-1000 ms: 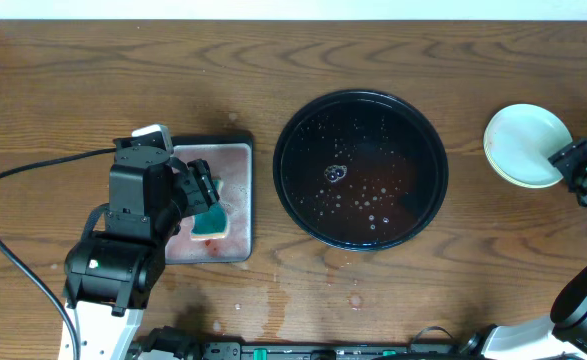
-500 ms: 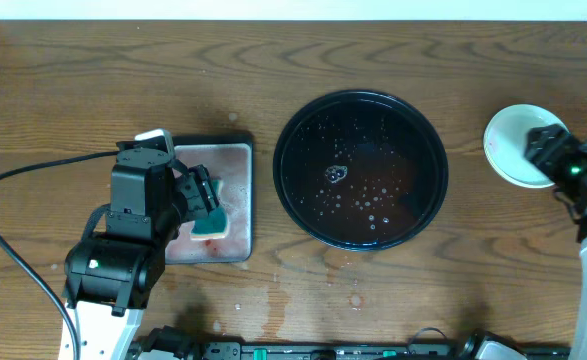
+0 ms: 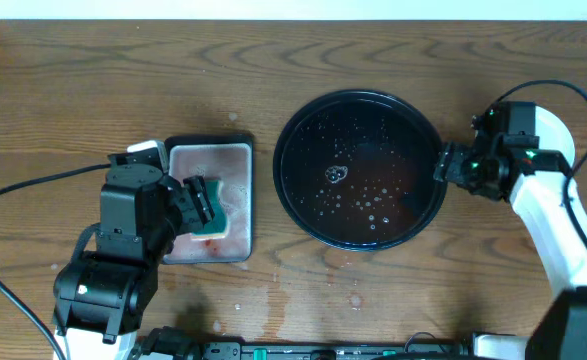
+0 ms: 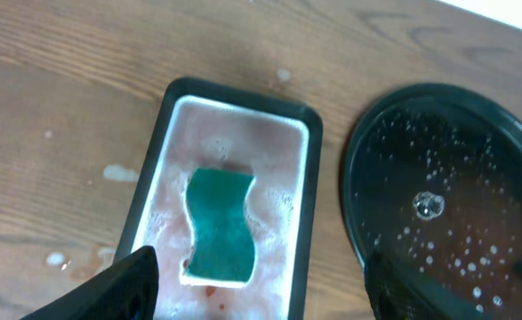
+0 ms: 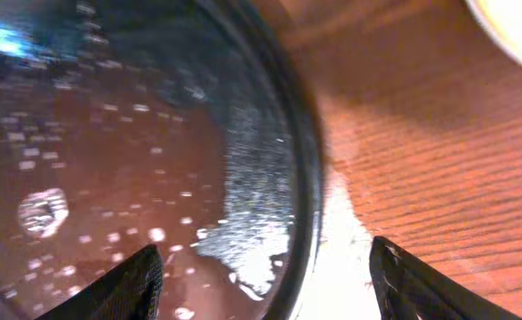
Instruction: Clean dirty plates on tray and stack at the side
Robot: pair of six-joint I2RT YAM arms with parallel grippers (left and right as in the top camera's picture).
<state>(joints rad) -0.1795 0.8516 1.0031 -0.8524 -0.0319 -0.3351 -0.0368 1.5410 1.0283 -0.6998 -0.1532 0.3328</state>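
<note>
round tray [image 3: 279, 170]: in the middle of the counter [image 3: 73, 80].
small tray [image 3: 213, 139]: on the counter, just left of the round tray, not touching it.
sponge [image 4: 220, 227]: flat inside the small tray, toward the end nearest the robot.
plate [image 5: 520, 25]: on the counter, right of the round tray, apart from it.
left fingers [image 4: 123, 284]: above the near end of the small tray.
right fingers [image 5: 118, 284]: one over the round tray, one over the counter, the right rim between them.
</note>
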